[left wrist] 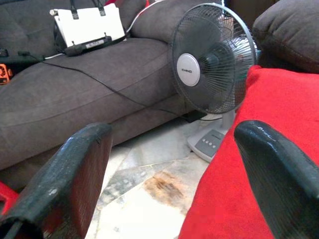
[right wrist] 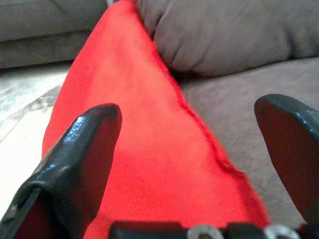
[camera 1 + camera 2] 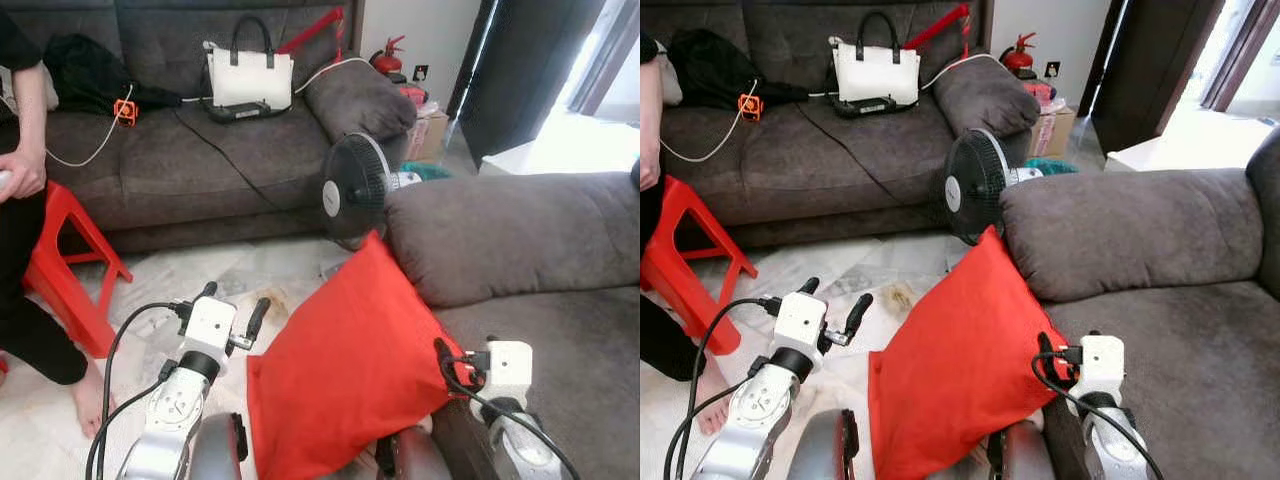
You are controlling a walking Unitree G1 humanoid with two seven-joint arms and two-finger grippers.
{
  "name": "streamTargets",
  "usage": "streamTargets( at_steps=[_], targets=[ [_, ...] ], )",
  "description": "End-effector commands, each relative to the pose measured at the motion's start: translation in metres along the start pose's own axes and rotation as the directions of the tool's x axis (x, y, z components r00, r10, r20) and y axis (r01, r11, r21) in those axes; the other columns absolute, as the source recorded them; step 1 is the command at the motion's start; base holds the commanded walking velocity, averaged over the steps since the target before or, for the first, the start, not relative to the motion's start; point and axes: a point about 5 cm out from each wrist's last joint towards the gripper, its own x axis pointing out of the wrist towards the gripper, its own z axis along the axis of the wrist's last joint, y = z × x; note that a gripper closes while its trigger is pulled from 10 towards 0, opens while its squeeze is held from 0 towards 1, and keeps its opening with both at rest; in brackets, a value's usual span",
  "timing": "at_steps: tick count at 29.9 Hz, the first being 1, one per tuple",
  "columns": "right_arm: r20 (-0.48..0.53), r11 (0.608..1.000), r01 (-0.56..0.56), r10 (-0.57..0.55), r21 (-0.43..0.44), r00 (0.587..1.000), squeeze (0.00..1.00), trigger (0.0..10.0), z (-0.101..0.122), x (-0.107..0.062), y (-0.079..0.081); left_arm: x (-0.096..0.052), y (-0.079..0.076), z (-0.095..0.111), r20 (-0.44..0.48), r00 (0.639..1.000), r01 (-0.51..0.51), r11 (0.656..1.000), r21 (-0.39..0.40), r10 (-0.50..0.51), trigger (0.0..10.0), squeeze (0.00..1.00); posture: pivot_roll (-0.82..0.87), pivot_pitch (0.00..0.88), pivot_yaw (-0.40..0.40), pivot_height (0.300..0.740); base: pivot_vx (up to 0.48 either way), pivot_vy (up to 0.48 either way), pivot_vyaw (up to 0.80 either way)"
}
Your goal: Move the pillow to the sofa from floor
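While my right pincer (image 2: 189, 144) stood spread wide with its fingers (image 2: 82, 149) on either side of the pillow's edge, nothing was pinched between them; the red pillow (image 3: 345, 365) lay just under and ahead of it, along the seam where cloth met sofa seat. My left pincer (image 3: 232, 312) was likewise spread and held nothing, raised over the floor (image 3: 200, 275) just beside the pillow's other side, one finger (image 1: 279, 169) close against the red cloth, though I could not tell if it touched.

The pillow stood tilted on its lower edge between my two arms, its top corner leaning on the armrest (image 3: 510, 235) of the near sofa (image 3: 560, 340) and its right side against the seat front. I judged the lower part was not yet up on the seat, so the job looked partly done at best: the pillow propped against the sofa, not resting on it. What remained, as I read it, was to close on it from both sides, lift, and set it on the cushion.

Beyond it stood a fan (image 3: 355, 190), then a second sofa (image 3: 180, 150) carrying a white bag (image 3: 250, 80). A person (image 3: 25, 180) sat by a red stool (image 3: 65, 255) at my left.
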Motion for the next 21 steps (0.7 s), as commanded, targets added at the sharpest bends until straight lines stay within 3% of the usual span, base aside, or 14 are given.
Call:
streamTargets(
  at_steps=[1,13,21],
  targets=[
    [-0.011,0.999,-0.026,0.027,0.047,1.000,0.00,10.0,0.003,0.005,0.003,0.000,-0.004,-0.001,-0.014,1.000,0.019,1.000,0.007,-0.019,10.0,0.00,0.11,0.000,-0.076,0.538,0.000,0.000,0.00],
    [-0.073,0.988,-0.042,0.054,0.150,0.996,0.00,10.0,0.005,0.020,0.002,0.001,-0.004,-0.002,-0.018,1.000,0.011,1.000,0.004,-0.011,10.0,0.00,0.11,0.000,-0.088,0.538,0.000,0.000,0.00],
    [-0.111,0.982,0.059,-0.039,0.181,0.993,0.00,10.0,0.005,0.027,-0.008,0.002,-0.002,-0.001,-0.012,1.000,-0.004,1.000,0.003,0.004,10.0,0.00,0.12,0.000,-0.103,0.538,0.000,0.000,0.00]
  ],
)
